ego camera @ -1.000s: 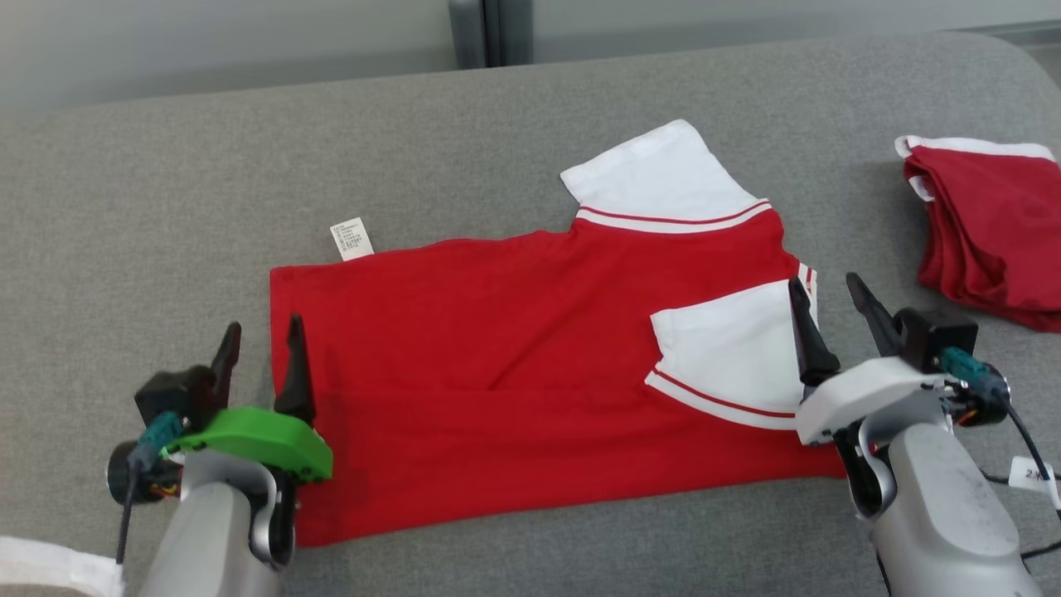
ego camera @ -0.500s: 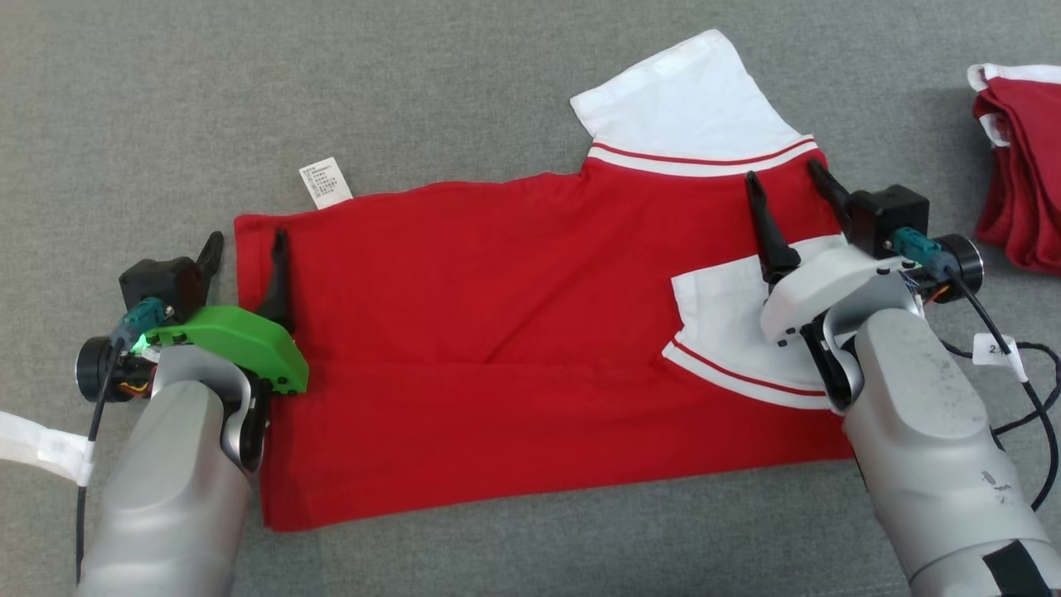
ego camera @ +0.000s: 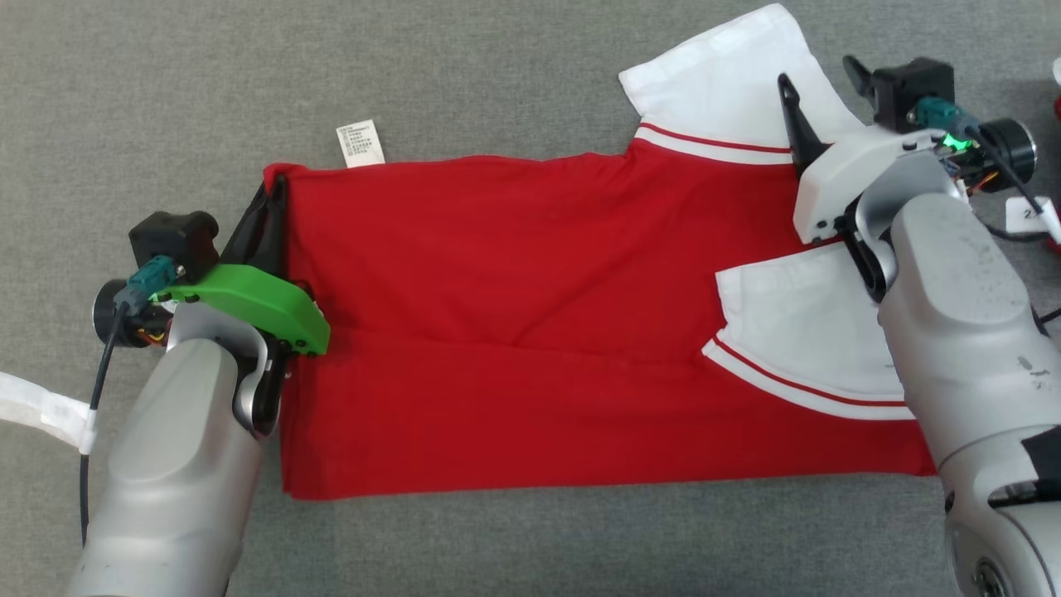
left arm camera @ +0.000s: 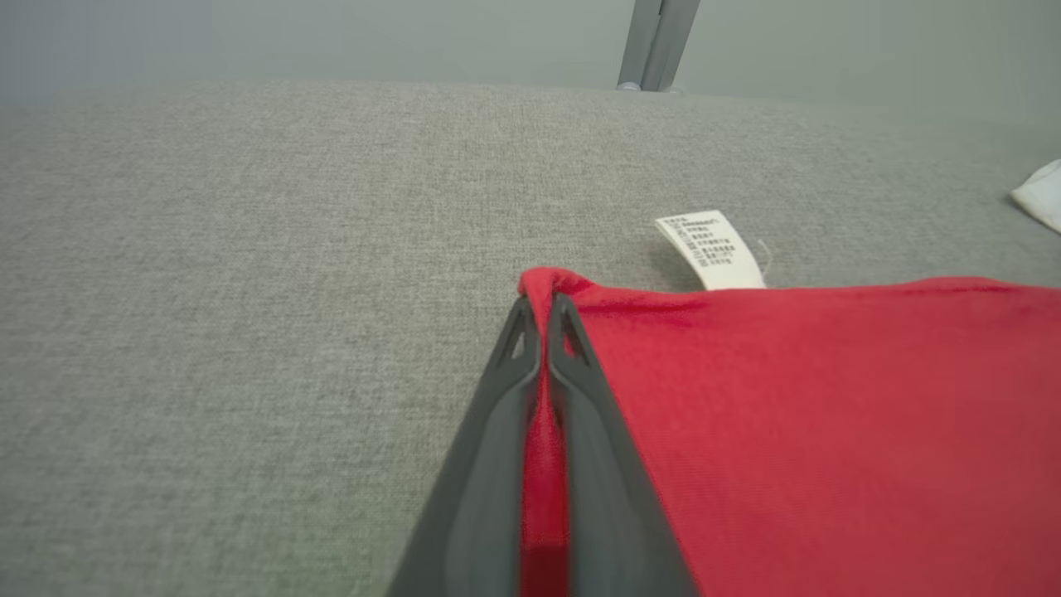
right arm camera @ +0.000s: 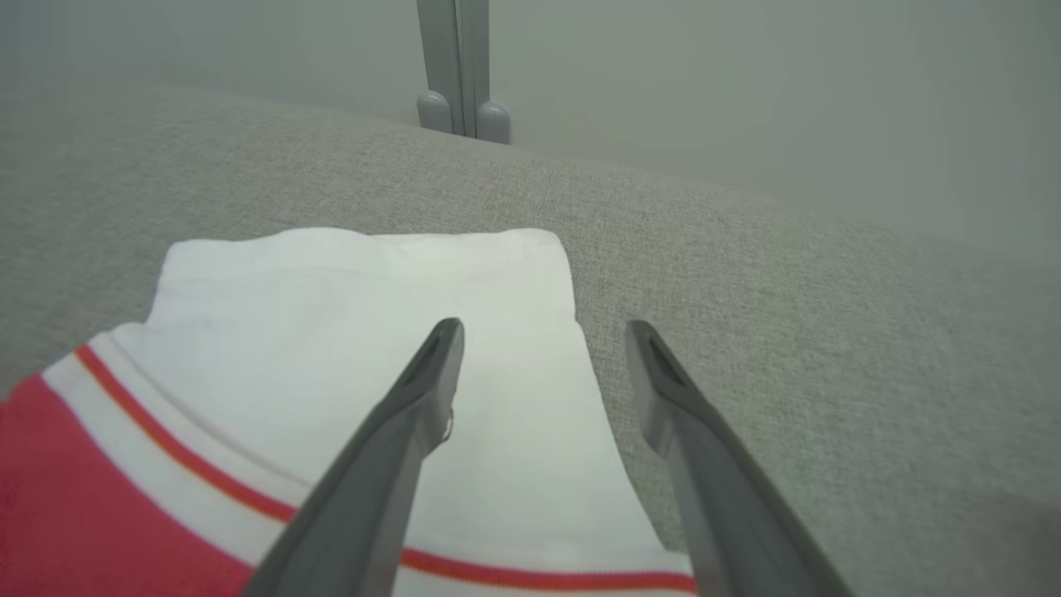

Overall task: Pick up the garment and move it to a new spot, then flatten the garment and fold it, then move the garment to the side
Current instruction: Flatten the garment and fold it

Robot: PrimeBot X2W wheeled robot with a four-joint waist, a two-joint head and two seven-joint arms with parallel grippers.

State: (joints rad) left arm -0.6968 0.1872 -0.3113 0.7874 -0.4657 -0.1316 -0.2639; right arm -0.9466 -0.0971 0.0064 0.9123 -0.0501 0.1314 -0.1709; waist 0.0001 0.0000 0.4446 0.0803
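Left jaws now (firmly) on garment

place: lab/test rm, prob. | evid: grey fabric worktop, bare pale wall, metal post

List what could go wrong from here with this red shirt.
1. The left jaws are shut on just the bunched corner of the red shirt; a pull may slip it free.
2. The right jaws stand open astride the edge of the far white sleeve; closing may catch only sleeve, so a lift would likely skew.
3. The folded-in near sleeve may flop out when lifted.
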